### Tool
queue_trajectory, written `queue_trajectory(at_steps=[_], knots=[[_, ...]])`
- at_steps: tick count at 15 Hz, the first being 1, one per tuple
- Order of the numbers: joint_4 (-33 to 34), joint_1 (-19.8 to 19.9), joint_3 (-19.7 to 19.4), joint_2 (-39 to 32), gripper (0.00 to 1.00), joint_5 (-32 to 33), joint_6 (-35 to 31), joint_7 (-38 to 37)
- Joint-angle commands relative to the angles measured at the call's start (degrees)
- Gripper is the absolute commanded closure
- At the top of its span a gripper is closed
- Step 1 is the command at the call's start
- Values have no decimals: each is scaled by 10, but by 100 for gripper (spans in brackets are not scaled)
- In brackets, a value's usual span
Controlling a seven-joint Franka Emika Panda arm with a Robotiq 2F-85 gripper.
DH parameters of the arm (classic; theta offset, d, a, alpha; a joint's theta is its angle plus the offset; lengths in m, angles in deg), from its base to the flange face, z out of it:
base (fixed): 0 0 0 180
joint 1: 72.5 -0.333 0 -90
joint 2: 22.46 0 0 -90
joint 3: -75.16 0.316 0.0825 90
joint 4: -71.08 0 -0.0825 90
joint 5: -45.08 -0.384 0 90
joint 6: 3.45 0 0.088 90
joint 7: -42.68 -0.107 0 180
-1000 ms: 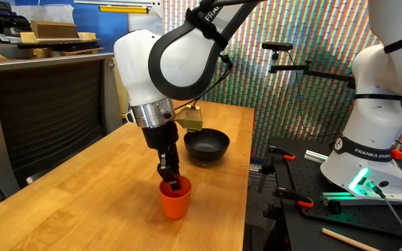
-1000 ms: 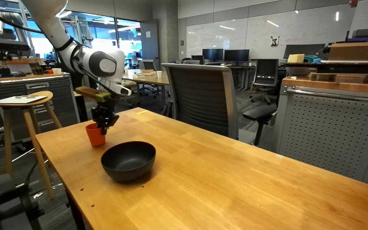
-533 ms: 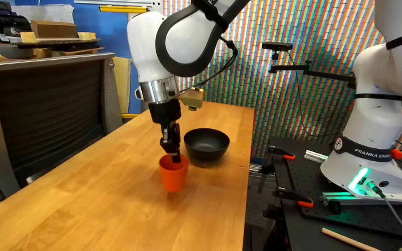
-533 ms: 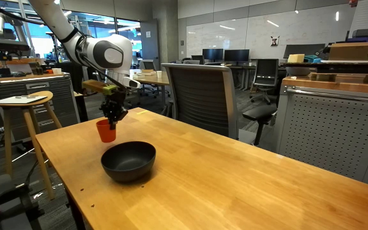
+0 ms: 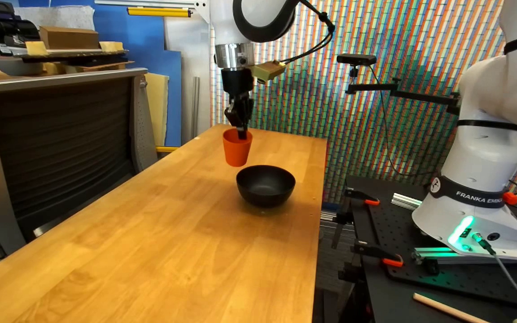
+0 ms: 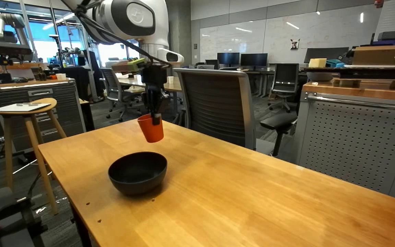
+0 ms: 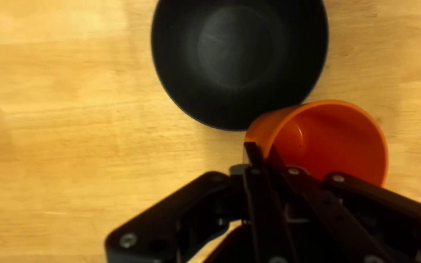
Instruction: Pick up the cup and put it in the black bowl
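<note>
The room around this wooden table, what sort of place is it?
Most likely a robotics lab with some office space: the exterior views show a Franka robot base, a wide whiteboard and dark monitors.

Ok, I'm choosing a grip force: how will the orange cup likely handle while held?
Probably light: the orange cup looks thin-walled. Likely fairly stiff, since its visible rim curves smoothly though the jaws pinch the wall. It may swivel, being gripped at one side and hanging tilted.
</note>
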Motion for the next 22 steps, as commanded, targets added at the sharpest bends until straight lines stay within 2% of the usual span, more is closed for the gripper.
queue_trajectory(at_steps=[1,5,9,10,12,16,20,21,22], knots=[[-41,19,-5,25,99,-5,40,-27],[-76,31,1,-9,99,-30,15,3],[-101,35,1,-41,99,-33,-47,24],[-103,38,0,-46,70,-37,-59,31],[-104,42,0,-51,64,-43,-73,44],[-109,41,-6,2,32,-15,-64,55],[-93,39,-4,97,1,40,-7,89],[-81,43,0,119,0,24,33,124],[-84,41,-1,64,11,23,-19,79]])
